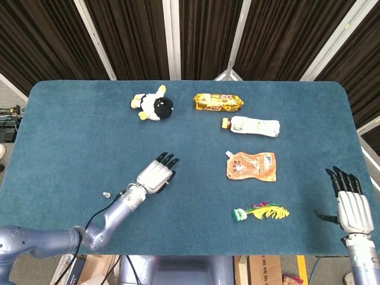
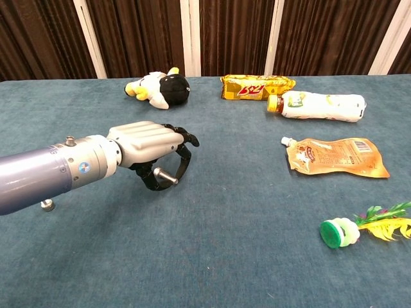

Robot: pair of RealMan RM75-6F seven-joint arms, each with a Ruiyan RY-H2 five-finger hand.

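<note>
Chest view puts the plush toy (image 2: pixel 158 88) at the far side of the table (image 2: pixel 212 256), lying on its side, black head turned toward the yellow snack pack (image 2: pixel 257 86). It and the left hand (image 2: pixel 154 151) are well apart, with bare cloth between them. To my eye the work in hand looks like picking up a small metal bolt; done well, it would mean keeping the fingers low over the cloth and closing them firmly around the bolt before lifting.

From where I stand, the left hand hovers just above the table, palm down, forearm stretched out nearly level. Its fingers (image 2: pixel 183 136) are curled downward with the thumb tucked beneath them, a pinch gripping the small metal bolt. The right hand (image 1: pixel 355 205) sits at the near right edge of the table, fingers straight and together, thumb out to the side, empty. A white bottle (image 1: pixel 254 126), an orange pouch (image 1: pixel 252 166) and a green-capped feathered toy (image 1: pixel 261 212) lie between the two hands.
</note>
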